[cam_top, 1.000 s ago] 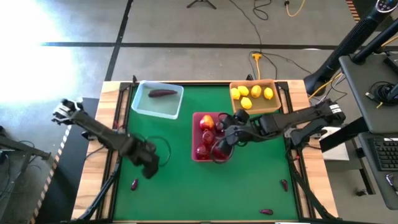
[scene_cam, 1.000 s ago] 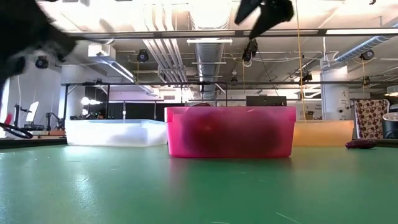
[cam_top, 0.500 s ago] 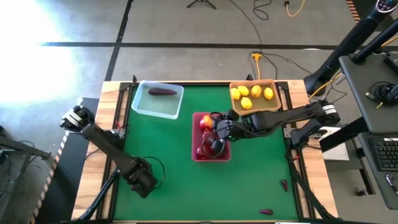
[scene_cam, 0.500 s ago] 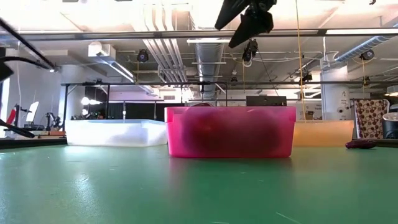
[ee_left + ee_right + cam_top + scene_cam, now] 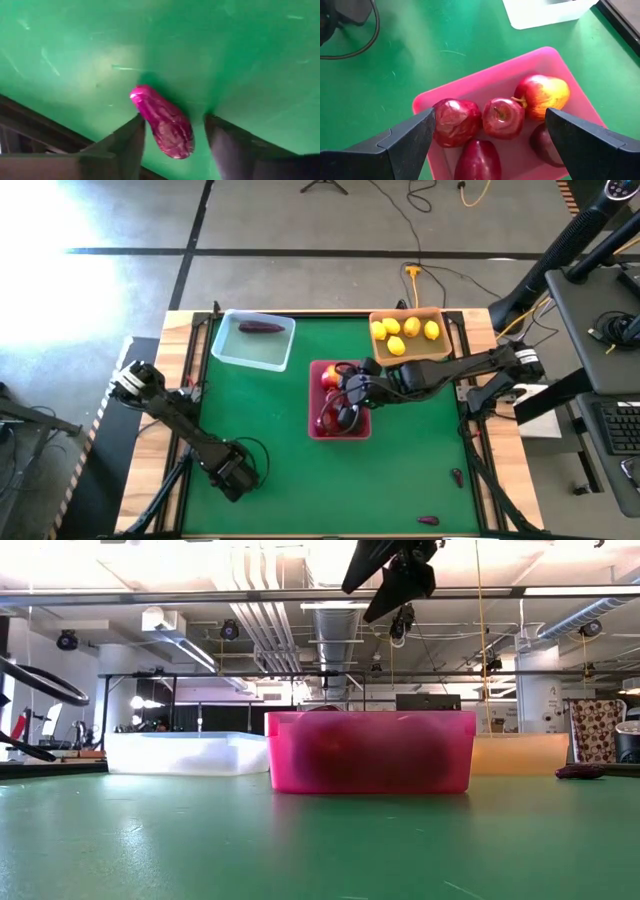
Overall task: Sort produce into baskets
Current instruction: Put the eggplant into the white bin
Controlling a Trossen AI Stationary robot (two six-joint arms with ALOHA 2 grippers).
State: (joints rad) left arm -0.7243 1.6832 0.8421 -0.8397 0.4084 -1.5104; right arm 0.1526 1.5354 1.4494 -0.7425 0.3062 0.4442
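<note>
Now my left gripper [image 5: 172,150] has dropped to the table's near-left corner, fingers narrowing around a maroon piece [image 5: 164,121] (not yet pinched). My right gripper [image 5: 487,142] hangs wide open above the pink tray [image 5: 314,429], its apples delivered.

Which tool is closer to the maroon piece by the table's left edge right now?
Left. The left tool straddles the maroon piece on the green mat, fingers either side with gaps. The right tool hangs open over the pink tray, far across the table.
</note>
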